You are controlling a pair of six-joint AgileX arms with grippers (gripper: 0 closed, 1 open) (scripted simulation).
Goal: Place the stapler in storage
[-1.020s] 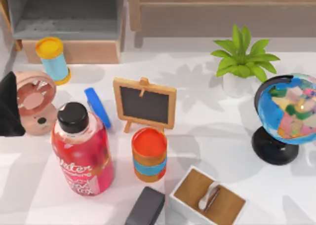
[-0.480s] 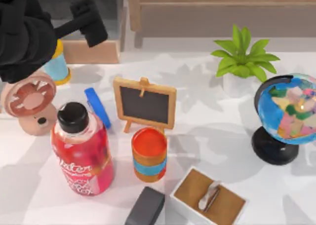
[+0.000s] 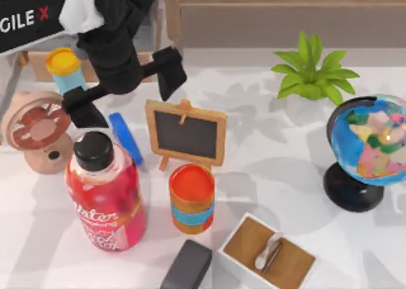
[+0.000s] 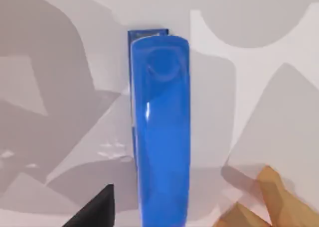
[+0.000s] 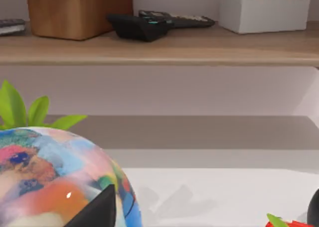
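The stapler [image 3: 126, 138] is slim and bright blue. It lies flat on the white table between the red bottle [image 3: 104, 200] and the small chalkboard easel [image 3: 185, 134]. My left gripper [image 3: 125, 91] hovers just above the stapler's far end, open, one finger on each side. In the left wrist view the stapler [image 4: 159, 127] runs lengthwise right below, with one dark fingertip [image 4: 94, 213] beside it. The storage compartment [image 3: 37, 73] stands at the table's back left, mostly covered by my left arm. My right gripper [image 5: 164, 219] is parked off to the right near the globe, open.
A pink fan [image 3: 41, 127] and a light-blue cylinder with yellow caps [image 3: 65, 69] stand left of the stapler. An orange can [image 3: 191, 197], a dark grey block [image 3: 187, 267] and a white box [image 3: 266, 254] sit in front. A plant [image 3: 311, 73] and globe [image 3: 368, 149] stand right.
My left arm has swung in from the left edge, past the storage compartment, and its open gripper has come down over the stapler. The objects on the table have not moved.
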